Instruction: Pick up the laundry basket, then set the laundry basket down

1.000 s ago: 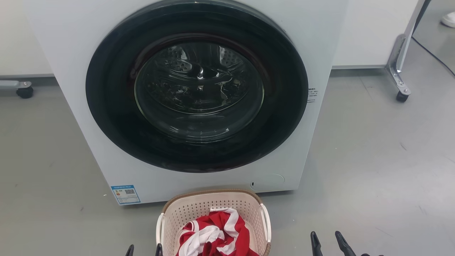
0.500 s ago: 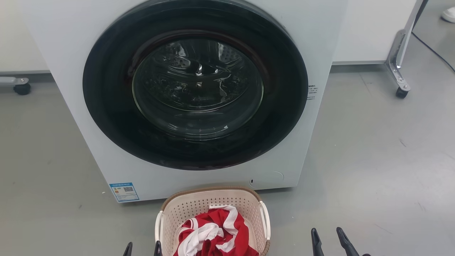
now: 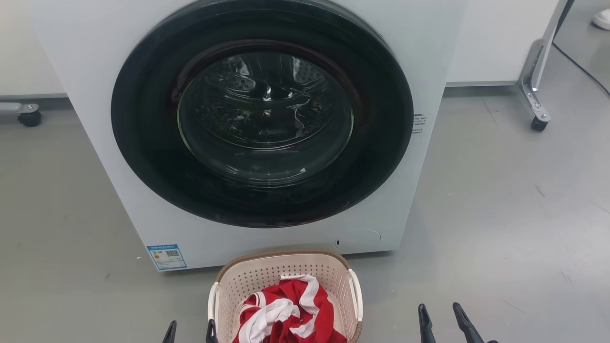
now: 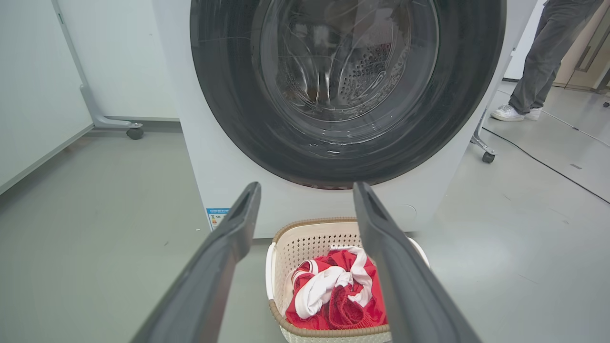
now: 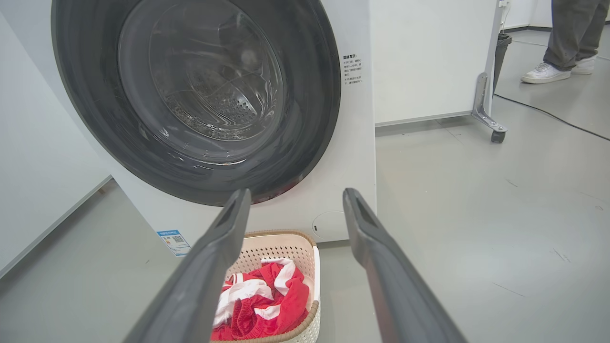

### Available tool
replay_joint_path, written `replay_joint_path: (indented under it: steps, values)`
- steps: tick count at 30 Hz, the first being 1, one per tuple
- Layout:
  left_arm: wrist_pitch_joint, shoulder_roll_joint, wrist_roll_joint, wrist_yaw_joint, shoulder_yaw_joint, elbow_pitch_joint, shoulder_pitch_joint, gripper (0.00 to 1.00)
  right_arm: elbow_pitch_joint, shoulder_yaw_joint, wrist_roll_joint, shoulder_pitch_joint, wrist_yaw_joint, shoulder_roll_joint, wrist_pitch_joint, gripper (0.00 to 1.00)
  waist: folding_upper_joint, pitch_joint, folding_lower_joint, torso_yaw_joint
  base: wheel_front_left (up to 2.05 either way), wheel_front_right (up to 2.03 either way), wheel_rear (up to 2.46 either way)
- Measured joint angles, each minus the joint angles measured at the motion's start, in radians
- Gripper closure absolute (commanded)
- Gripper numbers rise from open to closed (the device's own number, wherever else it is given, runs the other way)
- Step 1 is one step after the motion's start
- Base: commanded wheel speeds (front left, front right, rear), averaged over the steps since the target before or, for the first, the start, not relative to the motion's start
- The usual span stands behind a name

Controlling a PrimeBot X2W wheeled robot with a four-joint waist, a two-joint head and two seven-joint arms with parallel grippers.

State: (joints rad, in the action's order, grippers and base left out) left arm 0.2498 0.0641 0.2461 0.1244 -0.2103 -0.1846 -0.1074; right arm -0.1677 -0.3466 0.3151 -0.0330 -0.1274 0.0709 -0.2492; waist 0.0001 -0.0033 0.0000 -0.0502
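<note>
Load looks light: small cream perforated plastic laundry basket (image 3: 267,278), brown woven-look rim, sits just in front of white front-loading washer (image 3: 95,71) with red-and-white garment (image 3: 286,312) inside; we'd take its stiff white side handles (image 3: 358,297), left gripper (image 3: 190,331) and right gripper (image 3: 441,319) both spread, empty.

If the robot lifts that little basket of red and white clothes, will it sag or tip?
The laundry basket looks like moulded perforated plastic, so it should probably stay stiff. It holds only some crumpled red and white cloth, so it is likely light. Lifted by one side handle alone, it might tilt.
</note>
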Motion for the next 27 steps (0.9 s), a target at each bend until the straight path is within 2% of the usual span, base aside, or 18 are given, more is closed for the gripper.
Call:
replay_joint_path:
  steps: [27]
  values:
    - [0.0, -0.005, -0.018, 0.0, 0.008, 0.0, 0.0, 0.0, 0.015, 0.018, -0.017, -0.015, 0.0, -0.011, 0.0, 0.0, 0.0, 0.004, 0.0, -0.002, 0.0, 0.0, 0.0]
